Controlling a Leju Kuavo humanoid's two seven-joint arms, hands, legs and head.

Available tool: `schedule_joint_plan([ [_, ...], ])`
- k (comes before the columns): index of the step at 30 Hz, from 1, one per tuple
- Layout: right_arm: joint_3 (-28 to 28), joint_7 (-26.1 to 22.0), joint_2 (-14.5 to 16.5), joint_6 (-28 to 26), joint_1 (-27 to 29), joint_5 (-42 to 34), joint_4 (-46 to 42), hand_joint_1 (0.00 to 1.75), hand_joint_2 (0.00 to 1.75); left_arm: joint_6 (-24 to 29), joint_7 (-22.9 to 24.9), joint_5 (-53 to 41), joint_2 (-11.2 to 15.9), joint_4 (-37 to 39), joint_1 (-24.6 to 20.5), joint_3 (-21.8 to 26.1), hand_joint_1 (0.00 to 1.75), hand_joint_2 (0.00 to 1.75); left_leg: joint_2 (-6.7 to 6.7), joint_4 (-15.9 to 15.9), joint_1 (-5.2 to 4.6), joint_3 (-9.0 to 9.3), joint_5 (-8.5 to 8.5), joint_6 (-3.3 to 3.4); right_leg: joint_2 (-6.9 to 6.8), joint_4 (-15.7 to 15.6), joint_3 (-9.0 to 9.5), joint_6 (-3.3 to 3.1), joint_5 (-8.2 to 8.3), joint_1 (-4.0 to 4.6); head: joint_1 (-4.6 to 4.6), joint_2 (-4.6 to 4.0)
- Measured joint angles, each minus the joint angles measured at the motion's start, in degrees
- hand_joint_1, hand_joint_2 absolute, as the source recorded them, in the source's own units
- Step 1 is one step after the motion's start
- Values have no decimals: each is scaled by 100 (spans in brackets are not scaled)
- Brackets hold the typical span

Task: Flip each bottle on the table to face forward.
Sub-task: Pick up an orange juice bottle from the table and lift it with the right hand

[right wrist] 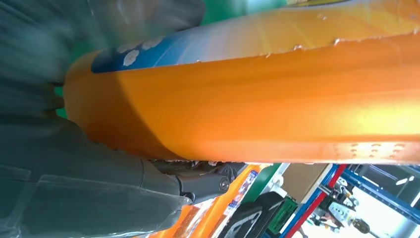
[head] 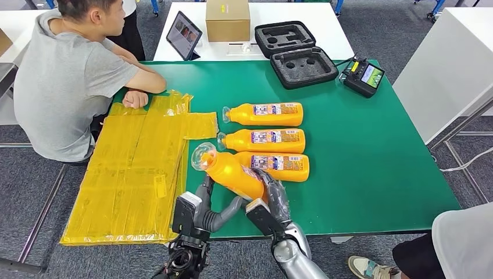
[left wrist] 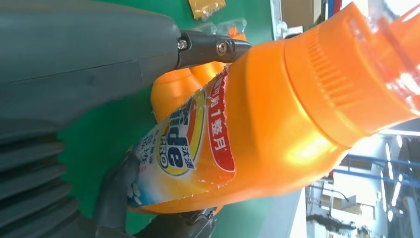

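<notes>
I had both hands on the fourth bottle [head: 232, 173], lifted off the green table [head: 378, 168] near its front edge and tilted, clear cap up toward the yellow sheets [head: 134, 174]. The left hand [head: 204, 204] gripped it from the left, thumb over the body in the left wrist view and dark fingers under the label end; the right hand [head: 272, 196] cupped the base end, fingers wrapped up its side. Neither hand was free.

In the left wrist view the printed front label [left wrist: 185, 148] faced the camera, so I judged the turn partly done. To finish well I would have rolled the bottle with the left hand while the right only steadied the base, then lowered it flat, label up, before loosening either hold. The plastic looked smooth and slick, so a firm grip mattered.

Three other bottles [head: 264, 139] lay in a row toward the middle of the table, caps pointing left. The nearest one [head: 279, 165] lay just behind the held bottle, touching or nearly so. The open room was the strip along the front edge, narrow, with the sheets close on the left; the right half was bare green. A person [head: 64, 81] sat at the left edge, forearm resting near the far left corner.
</notes>
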Motion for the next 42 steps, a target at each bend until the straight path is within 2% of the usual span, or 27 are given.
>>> schedule_joint_plan([
  [9, 255, -2, 126, 4, -240, 60, 369, 175, 175, 205, 0, -160, -87, 151, -100, 118, 0, 175, -5, 1, -1, -1, 1, 0, -3, 0, 0, 0, 0, -1, -1, 0],
  [17, 529, -2, 205, -80, -381, 128, 658, 175, 175, -86, 0, 133, -176, 161, -210, 191, 0, 175, -7, 1, -1, -1, 1, 0, -5, 1, 0, 0, 0, -1, 0, 0],
  [23, 709, -2, 256, -146, -450, 130, 810, 175, 175, -9, -2, 205, -222, 142, -230, 243, 0, 175, -9, 1, -1, -1, 1, 0, -6, 1, -1, 0, 0, -1, 0, 0],
  [42, 810, 0, 282, -168, -524, 116, 963, 175, 175, 9, -4, 214, -245, 139, -232, 275, 0, 175, -9, 1, -1, -1, 2, 0, -6, 1, 0, 0, 0, -1, 0, 0],
])
